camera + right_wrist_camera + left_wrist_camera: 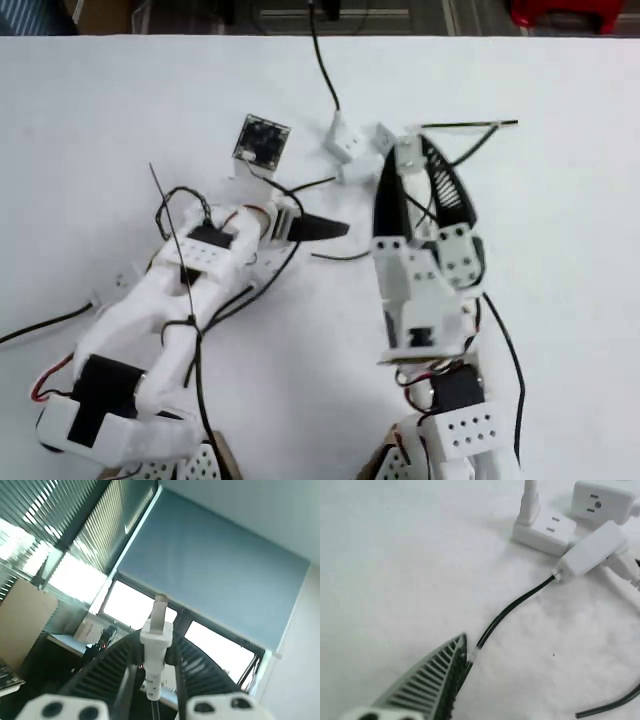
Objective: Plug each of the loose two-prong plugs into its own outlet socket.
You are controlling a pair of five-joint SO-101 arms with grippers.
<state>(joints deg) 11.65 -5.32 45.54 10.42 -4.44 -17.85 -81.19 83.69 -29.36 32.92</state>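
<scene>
A: Where's the held plug (156, 629)?

B: It's pinched between the right gripper's (154, 645) 2 dark ribbed fingers, a white moulded body with its prong end pointing away from the wrist. From above, that gripper sits just beside the sockets.

A: And the loose plug (592, 555)?

B: It lies on its side on the white table (100, 120), a boxy white plastic body touching the 1st socket (545, 530). Its thin black cable (515, 605) curves off and runs on behind the left gripper's (338, 229) finger.

A: Is that gripper pinching the cable?

B: I cannot tell whether it is spread or closed.

A: Anything in the sockets?

B: The 1st socket is a white block with 2 slots facing up. A white tapered stem stands at one end, and I cannot tell whether it is a plug. The 2nd socket (602, 500), white and squarish, shows 2 slots and 1 round hole, just beside the 1st.

A: What else?

B: A small square board (262, 140) lies near the left arm.
</scene>
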